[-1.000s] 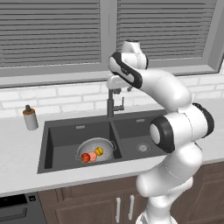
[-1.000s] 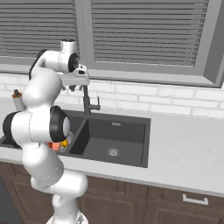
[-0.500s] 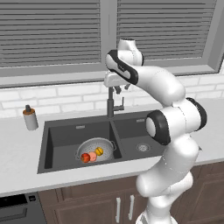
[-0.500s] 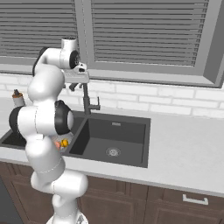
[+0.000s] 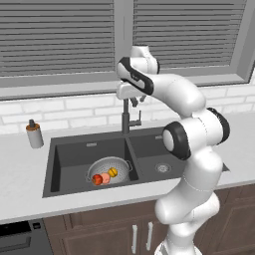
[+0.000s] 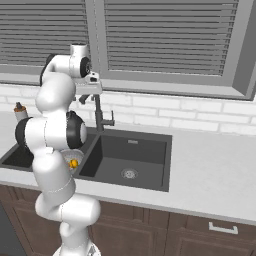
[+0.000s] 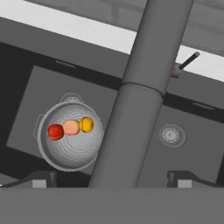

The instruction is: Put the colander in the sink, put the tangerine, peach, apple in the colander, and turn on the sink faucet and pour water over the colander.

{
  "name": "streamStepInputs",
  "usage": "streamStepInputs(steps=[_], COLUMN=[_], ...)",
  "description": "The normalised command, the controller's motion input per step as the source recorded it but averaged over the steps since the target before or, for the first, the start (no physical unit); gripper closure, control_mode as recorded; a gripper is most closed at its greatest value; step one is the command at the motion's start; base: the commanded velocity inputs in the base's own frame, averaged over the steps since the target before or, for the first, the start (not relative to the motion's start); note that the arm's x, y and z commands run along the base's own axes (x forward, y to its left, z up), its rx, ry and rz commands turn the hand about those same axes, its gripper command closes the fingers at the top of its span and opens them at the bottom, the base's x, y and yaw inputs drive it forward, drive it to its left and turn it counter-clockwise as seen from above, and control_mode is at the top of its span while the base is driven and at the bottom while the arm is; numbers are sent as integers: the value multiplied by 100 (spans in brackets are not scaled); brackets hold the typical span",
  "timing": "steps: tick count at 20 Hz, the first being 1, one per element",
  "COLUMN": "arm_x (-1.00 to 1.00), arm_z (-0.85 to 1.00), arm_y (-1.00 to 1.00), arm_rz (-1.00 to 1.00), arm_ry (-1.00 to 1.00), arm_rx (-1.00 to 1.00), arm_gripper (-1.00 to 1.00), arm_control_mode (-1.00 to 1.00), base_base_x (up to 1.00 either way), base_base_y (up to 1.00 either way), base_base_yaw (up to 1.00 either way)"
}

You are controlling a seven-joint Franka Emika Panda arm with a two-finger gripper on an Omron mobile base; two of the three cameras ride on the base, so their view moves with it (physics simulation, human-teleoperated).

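hand (image 7: 111, 181) wide around faucet (image 7: 135, 105), contact unclear

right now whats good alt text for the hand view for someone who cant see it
Looking down from just above the sink faucet, whose dark column fills the middle, the open gripper straddles it. Below in the sink, the colander holds the apple, peach and tangerine in a row. No water is visibly running.

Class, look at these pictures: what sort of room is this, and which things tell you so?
Most likely a kitchen: a dark double-basin sink with a black faucet set in a counter, wooden cabinets below, and a colander holding fruit.
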Motion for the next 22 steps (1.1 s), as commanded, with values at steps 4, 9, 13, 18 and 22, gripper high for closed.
streamStepInputs(steps=[4,9,13,18,22], arm_x=[0,0,0,0,0], arm_z=[-24,-22,-19,-22,-17], arm_y=[0,0,0,19,32], arm_rz=[0,0,0,-1,-3], arm_ry=[0,0,0,0,1], arm_rx=[0,0,0,0,0], arm_gripper=[-100,-100,-100,-100,-100], arm_control_mode=[-100,-100,-100,-100,-100], base_base_x=[0,0,0,0,0], base_base_y=[0,0,0,0,0], base_base_yaw=[0,0,0,0,0])
